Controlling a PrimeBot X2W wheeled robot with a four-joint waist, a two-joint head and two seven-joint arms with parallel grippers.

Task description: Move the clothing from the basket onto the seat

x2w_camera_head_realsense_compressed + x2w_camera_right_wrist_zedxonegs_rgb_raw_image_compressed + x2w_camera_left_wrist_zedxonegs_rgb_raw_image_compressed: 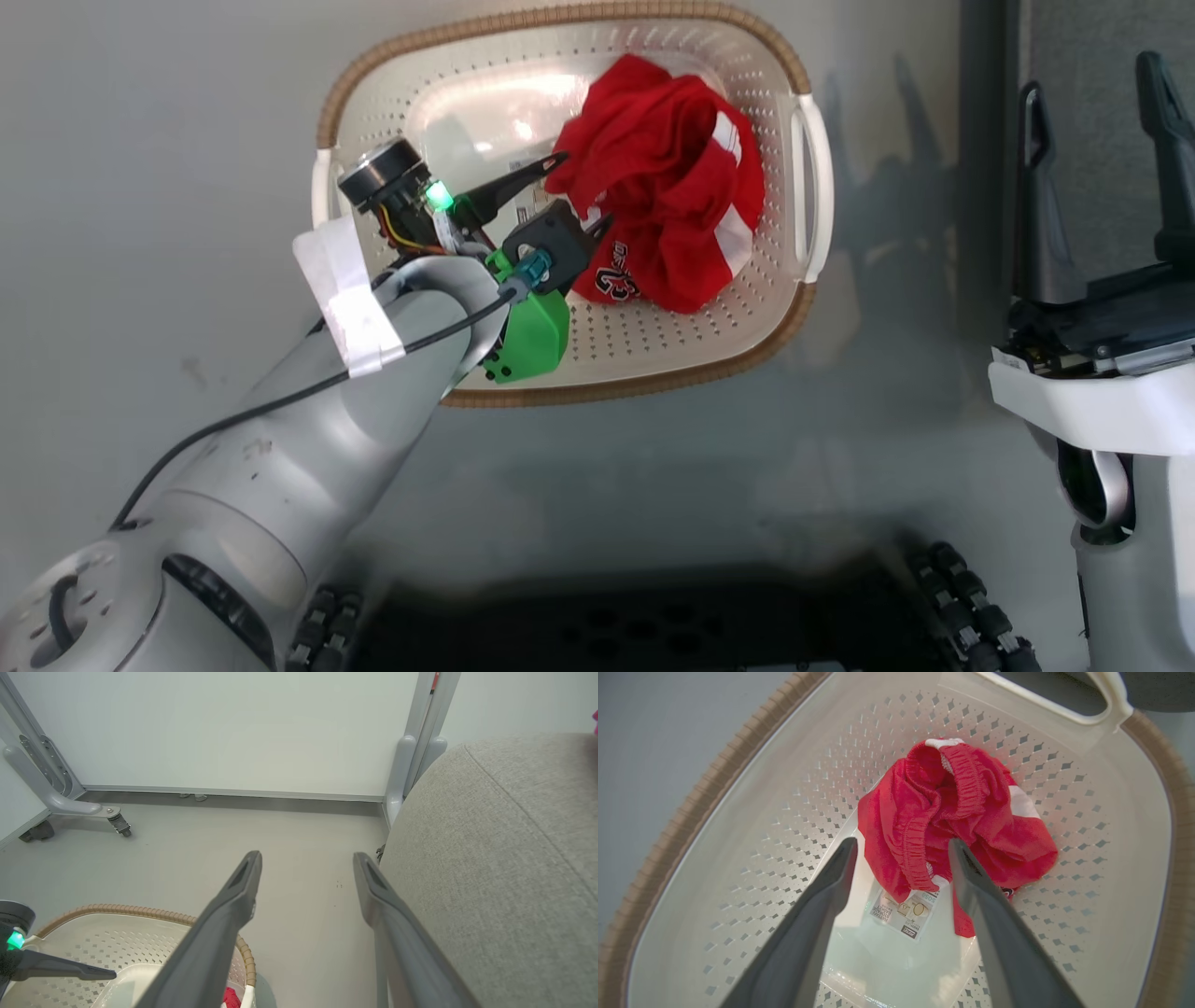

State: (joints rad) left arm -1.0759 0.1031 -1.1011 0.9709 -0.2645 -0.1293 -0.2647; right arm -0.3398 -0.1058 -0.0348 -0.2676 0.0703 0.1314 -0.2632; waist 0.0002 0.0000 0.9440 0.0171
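Red cloth with white stripes and trim, the clothing (667, 201), lies crumpled in one bundle inside the basket (653, 359), toward the end by its right-hand handle in the head view and well away from the opposite end; whether the bundle is one garment or two, I cannot tell; the cream perforated basket with its brown woven-look rim stands on the grey floor (140, 187); the left pincer (583, 189) reaches down into the basket with its two dark fingers spread apart and nothing clamped between them; in the left wrist view the left pincer (902, 843) frames the near edge of the clothing (943, 821), one finger overlapping the cloth, though actual contact is unclear; a printed label (903, 910) sits on the basket's smooth bottom just below the bundle, partly covered by it; the right pincer (1089, 75) stands apart from the basket, fingers wide and empty; in the right wrist view the right pincer (307, 857) hangs over bare floor (299, 826) between the basket's rim (140, 912) and the light-grey fabric seat (504, 858), just beside the seat's rounded edge.
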